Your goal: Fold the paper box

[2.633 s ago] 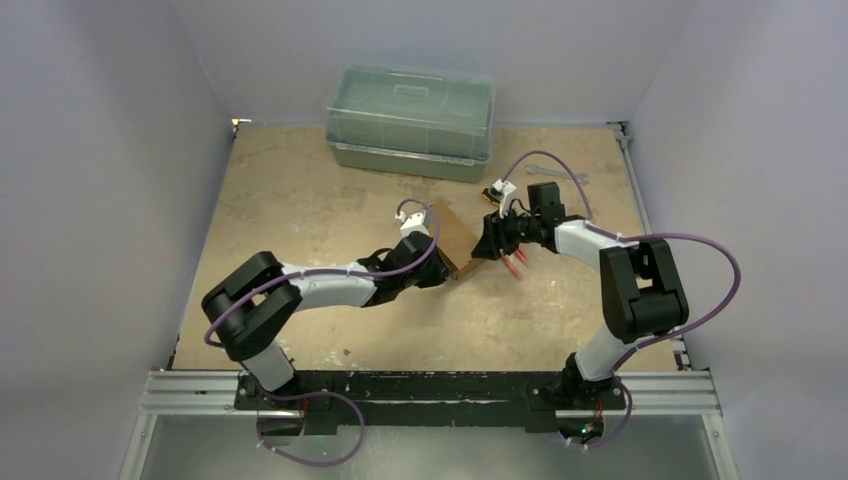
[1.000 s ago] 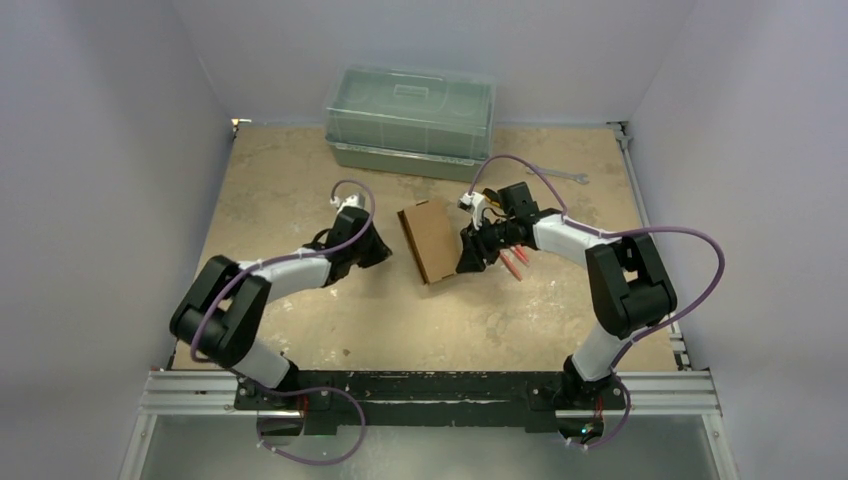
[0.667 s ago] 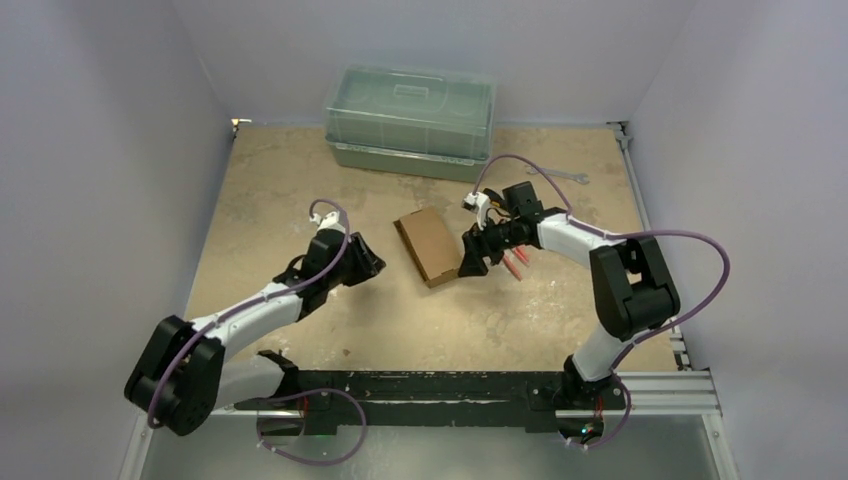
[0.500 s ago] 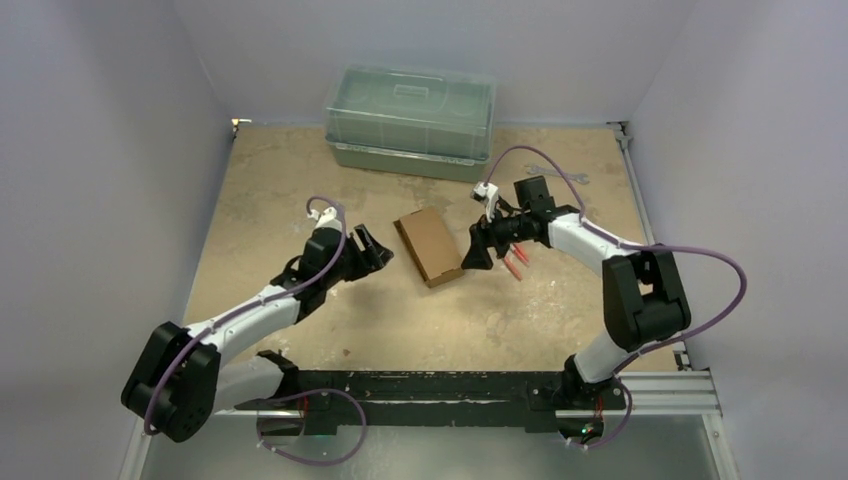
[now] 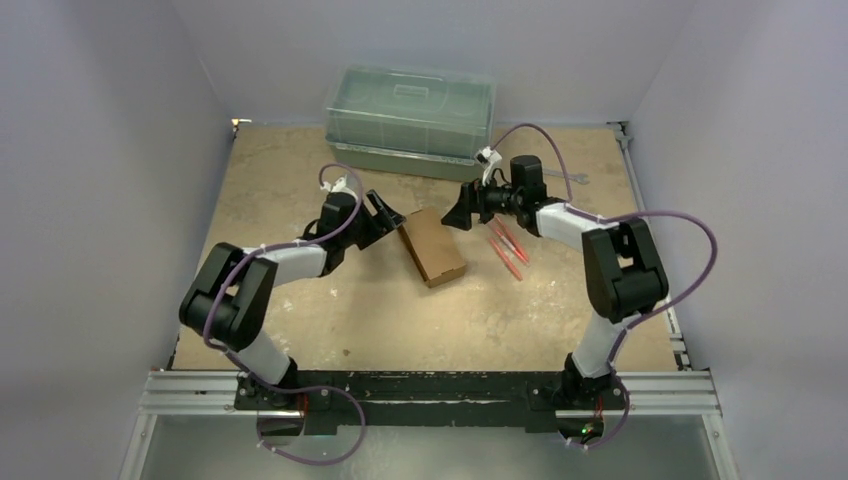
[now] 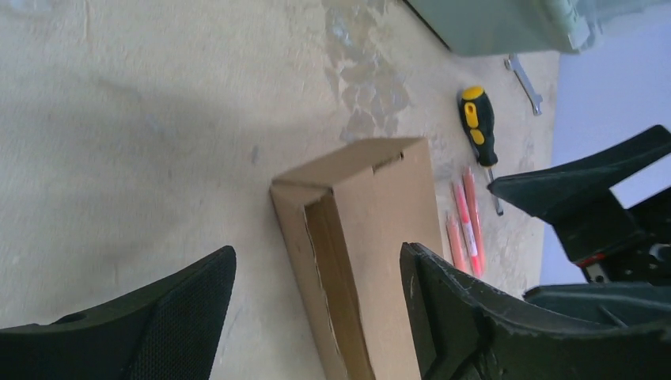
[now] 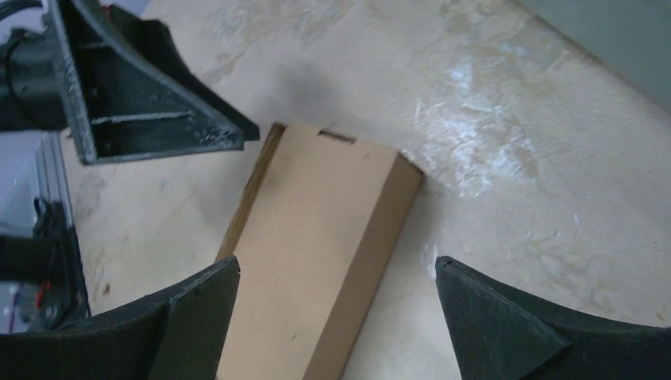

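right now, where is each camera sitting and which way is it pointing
Top external: above and behind the arm bases, looking down on the table; both whole arms show, the paper box lying between them.
Left wrist: on the left arm, facing across the paper box toward the screwdriver; the open left jaws frame the bottom.
Right wrist: on the right arm, facing down over the paper box; the open right jaws frame the bottom.
Shared: both wrist views show the box from opposite sides, each catching the other arm's jaws.
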Robot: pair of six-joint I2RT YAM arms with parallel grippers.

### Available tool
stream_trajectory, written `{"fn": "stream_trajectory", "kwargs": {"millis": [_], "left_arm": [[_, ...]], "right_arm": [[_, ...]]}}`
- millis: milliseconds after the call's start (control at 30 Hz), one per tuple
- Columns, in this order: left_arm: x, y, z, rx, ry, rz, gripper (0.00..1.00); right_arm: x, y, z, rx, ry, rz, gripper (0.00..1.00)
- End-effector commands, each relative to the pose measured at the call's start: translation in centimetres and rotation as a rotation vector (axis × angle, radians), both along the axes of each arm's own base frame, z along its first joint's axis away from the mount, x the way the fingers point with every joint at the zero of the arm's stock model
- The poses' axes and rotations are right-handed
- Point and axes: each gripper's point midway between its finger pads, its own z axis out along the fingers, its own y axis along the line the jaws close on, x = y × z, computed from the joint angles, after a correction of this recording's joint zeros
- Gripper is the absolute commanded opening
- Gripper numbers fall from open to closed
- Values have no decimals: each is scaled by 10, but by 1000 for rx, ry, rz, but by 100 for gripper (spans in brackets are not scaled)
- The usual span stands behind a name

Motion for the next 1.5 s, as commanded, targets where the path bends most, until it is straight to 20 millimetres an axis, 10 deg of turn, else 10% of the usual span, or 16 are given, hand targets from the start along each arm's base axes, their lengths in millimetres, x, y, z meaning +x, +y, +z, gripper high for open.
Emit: {"fn": "stream_trajectory", "kwargs": {"millis": [0, 533, 900, 1467], "left_arm": [[33, -12, 15, -95, -43, -17, 71], [54, -34, -9, -114, 16, -87, 42], [17, -37, 0, -77, 25, -146, 10], [-80, 12, 54, -46, -77, -118, 50]], "right_arm": [[34, 25, 11, 104, 48, -80, 95], [20, 49, -48, -4, 156, -20, 63], [-15, 62, -51, -40, 176, 127, 50], [-57, 20, 7, -73, -34, 151, 99]]}}
